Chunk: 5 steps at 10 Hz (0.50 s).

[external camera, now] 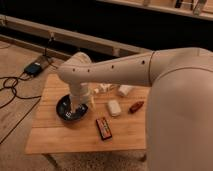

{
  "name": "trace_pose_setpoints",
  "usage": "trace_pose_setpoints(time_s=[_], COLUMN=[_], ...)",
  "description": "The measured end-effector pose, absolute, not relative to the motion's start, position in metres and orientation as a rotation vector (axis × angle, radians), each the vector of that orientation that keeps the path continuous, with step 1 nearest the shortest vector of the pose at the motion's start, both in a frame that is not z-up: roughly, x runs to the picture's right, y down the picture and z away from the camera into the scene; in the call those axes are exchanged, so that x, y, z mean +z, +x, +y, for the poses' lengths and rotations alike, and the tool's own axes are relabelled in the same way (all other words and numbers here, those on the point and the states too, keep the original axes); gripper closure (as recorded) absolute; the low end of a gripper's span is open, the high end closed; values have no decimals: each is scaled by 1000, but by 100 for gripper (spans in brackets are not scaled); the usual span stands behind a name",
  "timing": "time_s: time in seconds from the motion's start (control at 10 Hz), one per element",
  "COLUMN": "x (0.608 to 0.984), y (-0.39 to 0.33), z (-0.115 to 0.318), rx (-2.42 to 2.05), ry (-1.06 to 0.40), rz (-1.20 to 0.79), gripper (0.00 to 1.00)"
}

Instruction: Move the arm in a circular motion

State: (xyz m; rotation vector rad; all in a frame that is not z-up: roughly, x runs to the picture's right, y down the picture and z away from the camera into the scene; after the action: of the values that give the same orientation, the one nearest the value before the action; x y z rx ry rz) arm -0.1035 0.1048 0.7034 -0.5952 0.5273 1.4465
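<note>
On the wooden tabletop sit a dark bowl, a flat black packet, two white items and a small reddish-brown piece. Cables trail over the floor to the left. The arm reaches across the tabletop from the right and bends down, its hand over the bowl, but whether it is wide or narrow, or touching the bowl, cannot be told.
</note>
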Motion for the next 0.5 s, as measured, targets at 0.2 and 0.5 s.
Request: trace_pose_setpoints(time_s=[0.2,0.5], x=[705,712], y=[-93,-49], z=[104,95], rx=[1478,1575], ry=[-589,-559], rz=[529,537], gripper=[35,35])
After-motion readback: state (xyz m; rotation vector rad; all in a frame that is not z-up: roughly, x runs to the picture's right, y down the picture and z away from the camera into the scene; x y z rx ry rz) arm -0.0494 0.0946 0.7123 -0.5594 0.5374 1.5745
